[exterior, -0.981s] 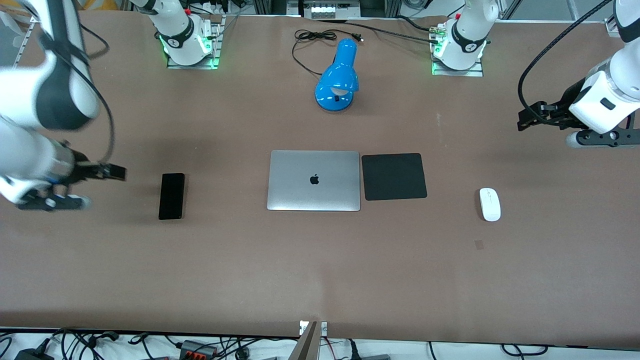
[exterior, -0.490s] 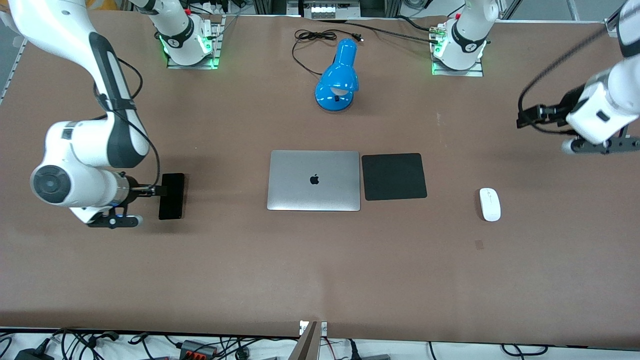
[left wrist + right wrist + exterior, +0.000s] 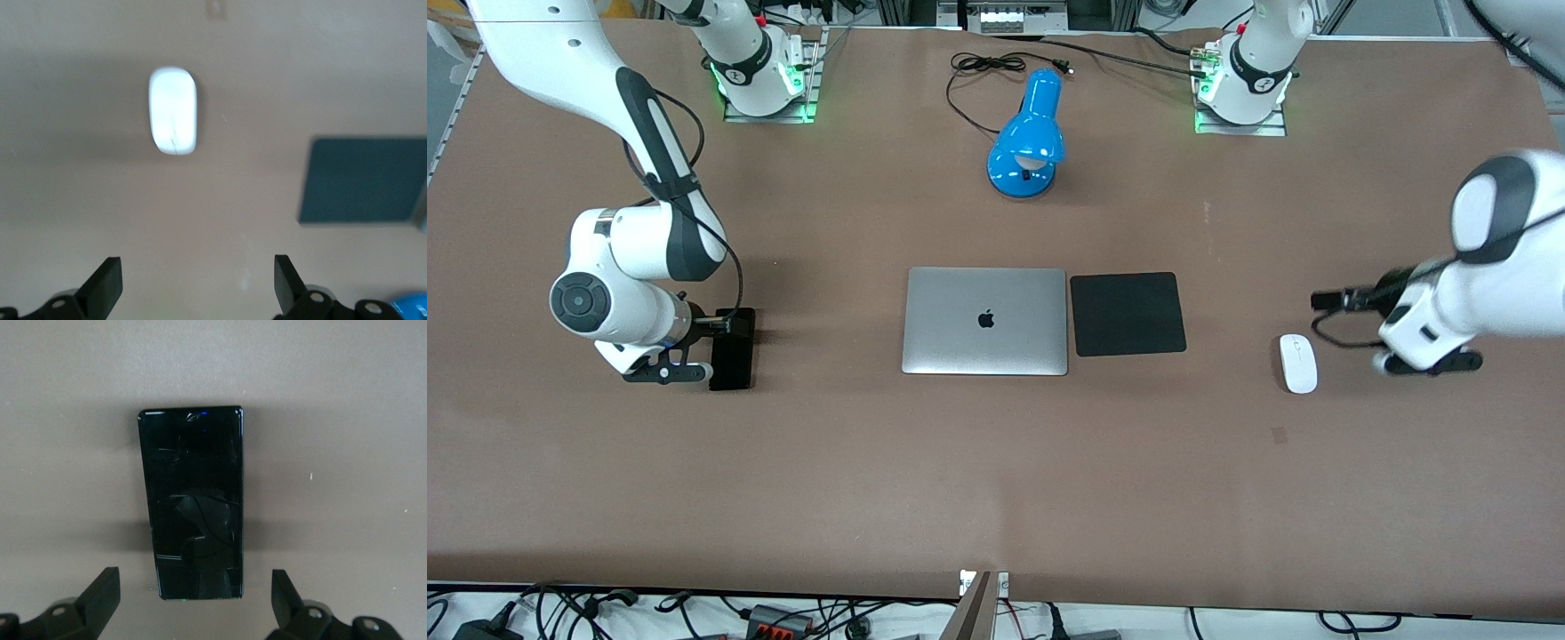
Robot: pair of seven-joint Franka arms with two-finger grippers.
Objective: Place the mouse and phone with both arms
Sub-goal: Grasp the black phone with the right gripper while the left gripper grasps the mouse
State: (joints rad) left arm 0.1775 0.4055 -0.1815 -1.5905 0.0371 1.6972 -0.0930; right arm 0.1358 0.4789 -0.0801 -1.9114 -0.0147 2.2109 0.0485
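Observation:
The black phone (image 3: 734, 356) lies flat on the brown table toward the right arm's end. My right gripper (image 3: 725, 324) hangs open over the phone's end. In the right wrist view the phone (image 3: 192, 500) lies lengthwise, just ahead of the gap of the open right gripper (image 3: 193, 597). The white mouse (image 3: 1298, 363) lies toward the left arm's end. My left gripper (image 3: 1325, 300) is well above the table beside the mouse. In the left wrist view the left gripper (image 3: 195, 287) is open and empty, with the mouse (image 3: 173, 110) ahead of it.
A closed silver laptop (image 3: 985, 320) lies mid-table with a square black mat (image 3: 1128, 313) beside it, between laptop and mouse. A blue desk lamp (image 3: 1027, 133) with its cable lies farther from the camera. The mat (image 3: 363, 180) also shows in the left wrist view.
The right arm swung in and brought its gripper over the phone's end. The left arm dropped from high near the table's end to well above the table beside the mouse. Phone and mouse have not moved.

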